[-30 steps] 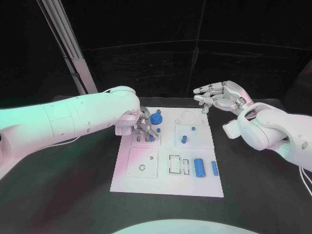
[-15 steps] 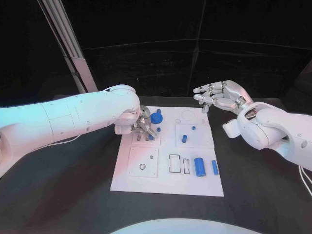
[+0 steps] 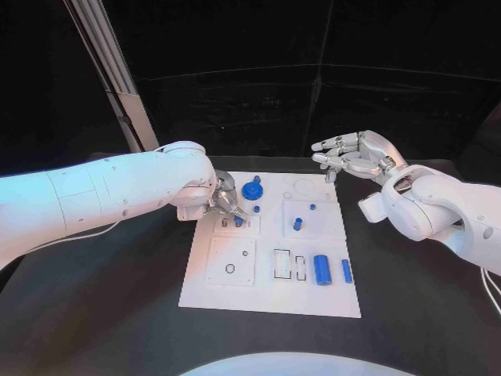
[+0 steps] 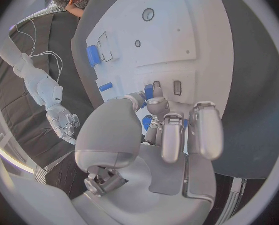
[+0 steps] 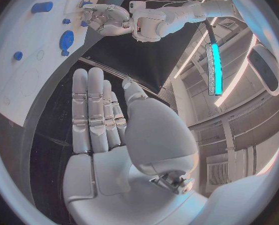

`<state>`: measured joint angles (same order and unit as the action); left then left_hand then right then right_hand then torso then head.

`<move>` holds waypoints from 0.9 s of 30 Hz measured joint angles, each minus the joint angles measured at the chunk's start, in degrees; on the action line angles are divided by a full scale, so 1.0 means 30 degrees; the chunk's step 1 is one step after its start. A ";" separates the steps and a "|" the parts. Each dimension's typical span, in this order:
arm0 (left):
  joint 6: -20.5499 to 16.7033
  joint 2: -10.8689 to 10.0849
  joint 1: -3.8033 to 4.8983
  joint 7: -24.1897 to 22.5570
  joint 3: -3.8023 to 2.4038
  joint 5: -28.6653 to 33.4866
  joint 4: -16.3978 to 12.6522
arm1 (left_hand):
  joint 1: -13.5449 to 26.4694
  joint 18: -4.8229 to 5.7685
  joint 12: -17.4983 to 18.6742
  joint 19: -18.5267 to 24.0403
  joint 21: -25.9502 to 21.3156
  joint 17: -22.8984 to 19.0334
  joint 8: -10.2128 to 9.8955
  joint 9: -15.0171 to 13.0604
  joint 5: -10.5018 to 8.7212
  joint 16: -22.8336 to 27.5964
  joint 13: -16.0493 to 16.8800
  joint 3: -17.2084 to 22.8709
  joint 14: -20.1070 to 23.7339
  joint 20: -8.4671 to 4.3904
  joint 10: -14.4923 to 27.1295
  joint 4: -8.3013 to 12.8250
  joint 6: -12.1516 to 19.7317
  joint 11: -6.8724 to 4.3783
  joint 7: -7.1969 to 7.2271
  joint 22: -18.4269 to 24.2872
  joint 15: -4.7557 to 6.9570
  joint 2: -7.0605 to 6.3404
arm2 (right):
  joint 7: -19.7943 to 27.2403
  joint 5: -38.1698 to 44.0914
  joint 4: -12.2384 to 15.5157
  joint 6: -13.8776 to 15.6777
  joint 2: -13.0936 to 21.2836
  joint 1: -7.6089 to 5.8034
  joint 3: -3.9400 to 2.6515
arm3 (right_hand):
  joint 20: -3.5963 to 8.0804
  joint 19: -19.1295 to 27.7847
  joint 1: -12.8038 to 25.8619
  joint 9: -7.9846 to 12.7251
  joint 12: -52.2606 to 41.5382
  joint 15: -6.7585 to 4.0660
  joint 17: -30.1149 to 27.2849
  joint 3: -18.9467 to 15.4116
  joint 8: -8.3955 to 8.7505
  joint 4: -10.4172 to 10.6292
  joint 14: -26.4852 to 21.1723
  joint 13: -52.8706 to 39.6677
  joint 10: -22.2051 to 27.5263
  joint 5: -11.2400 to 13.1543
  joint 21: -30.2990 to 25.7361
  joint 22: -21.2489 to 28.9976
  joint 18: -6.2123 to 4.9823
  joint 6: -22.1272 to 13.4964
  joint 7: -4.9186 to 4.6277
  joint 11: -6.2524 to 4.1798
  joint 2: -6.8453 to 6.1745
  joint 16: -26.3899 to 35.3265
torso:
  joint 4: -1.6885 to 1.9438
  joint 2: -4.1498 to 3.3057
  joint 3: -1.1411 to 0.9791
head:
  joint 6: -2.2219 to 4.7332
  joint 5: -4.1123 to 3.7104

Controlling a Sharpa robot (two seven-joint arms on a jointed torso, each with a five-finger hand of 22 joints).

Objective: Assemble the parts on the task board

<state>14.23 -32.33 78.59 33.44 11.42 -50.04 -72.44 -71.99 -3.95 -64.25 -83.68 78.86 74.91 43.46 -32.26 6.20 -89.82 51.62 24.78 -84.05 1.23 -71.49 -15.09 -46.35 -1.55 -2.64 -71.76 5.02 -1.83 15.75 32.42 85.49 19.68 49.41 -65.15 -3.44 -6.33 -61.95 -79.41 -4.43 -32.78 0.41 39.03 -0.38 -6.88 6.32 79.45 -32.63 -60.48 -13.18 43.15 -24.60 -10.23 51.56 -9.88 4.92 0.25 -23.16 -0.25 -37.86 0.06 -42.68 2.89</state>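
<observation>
Fingertips of left hand (image 3: 226, 202) touch blue part (image 3: 238, 222).

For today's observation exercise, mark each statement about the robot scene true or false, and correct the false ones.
1. The left robot hand is down over the far left part of the task board. True.
2. The right robot hand grips a blue part. False: it is open, fingers apart and holding nothing, above the board's far right corner.
3. A large blue cylinder lies on the near right part of the board. True.
4. The board is black on a white table. False: the board is white, on a black table.
5. A round blue disc sits beside the left robot hand's fingers. True.
</observation>
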 measured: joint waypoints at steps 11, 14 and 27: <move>-0.1315 -0.0644 -0.0268 -0.0175 0.0017 -0.0293 -0.0730 | 0.0337 0.0000 -0.0106 0.0000 0.0000 0.0000 0.0171 -0.0135 -0.0441 0.0000 0.0103 0.0544 0.0000 0.0000 -0.0138 0.0242 0.0000 -0.0004 -0.0004 -0.0047 -0.0001 -0.0195 | -0.0015 -0.0001 -0.0180 -0.0134 -0.0064 0.0002 0.0003 | 0.0000 0.0000 0.0001 -0.0001 0.0000 0.0000 0.0001 -0.0072 0.0000 0.0073 0.0000 0.0033 -0.0001 0.0000 0.0000 0.0030 -0.0001 -0.0055 -0.0056 0.0000 0.0000 0.0077 | 0.0005 0.0011 -0.0015 | 0.0007 0.0121; -0.1559 -0.0695 -0.0352 -0.0190 0.0024 -0.0545 -0.0841 | 0.0402 0.0001 -0.0106 0.0000 0.0000 0.0000 0.0172 -0.0174 -0.0568 0.0000 0.0139 0.0693 0.0000 0.0001 -0.0142 0.0264 -0.0001 -0.0007 -0.0005 -0.0047 -0.0001 -0.0260 | -0.0016 -0.0014 -0.0229 -0.0162 -0.0083 0.0003 0.0003 | 0.0000 0.0000 0.0001 -0.0001 0.0000 0.0000 0.0002 -0.0072 0.0000 0.0073 0.0000 0.0037 -0.0001 0.0000 0.0000 0.0032 -0.0001 -0.0070 -0.0071 0.0000 0.0000 0.0075 | 0.0000 0.0011 -0.0005 | -0.0004 0.0148; -0.2388 -0.0782 -0.0702 -0.0399 -0.0009 -0.1870 -0.1182 | 0.0723 0.0001 -0.0178 0.0001 0.0000 -0.0001 0.0179 -0.0239 -0.0609 0.0000 0.0173 0.1268 0.0000 0.0002 -0.0139 0.0840 0.0027 -0.0005 -0.0044 -0.0119 -0.0001 -0.0400 | -0.0017 -0.0055 -0.0398 -0.0283 -0.0128 0.0004 0.0005 | -0.0075 -0.0074 0.0001 -0.0001 0.0001 0.0000 0.0003 -0.0123 0.0000 0.0124 -0.0001 0.0075 0.0068 0.0000 -0.0073 0.0063 -0.0001 -0.0070 -0.0070 0.0069 -0.0001 0.0143 | -0.0040 -0.0004 0.0002 | -0.0059 0.0181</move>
<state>7.07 -34.68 76.48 32.24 11.39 -55.65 -75.99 -69.82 -3.95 -64.79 -83.68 78.86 74.91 43.99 -32.97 4.37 -89.82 52.14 28.58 -84.05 1.23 -71.91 -12.57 -46.27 -1.57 -2.77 -72.12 5.02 -3.03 15.69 32.26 84.29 18.83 49.02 -65.13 -3.42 -6.55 -62.17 -79.41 -4.43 -32.78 0.41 39.04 -0.74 -6.88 6.69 79.45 -32.40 -60.28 -13.18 42.93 -24.42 -10.23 51.35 -10.09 5.12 0.25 -22.73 -0.37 -37.88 0.07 -42.85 3.44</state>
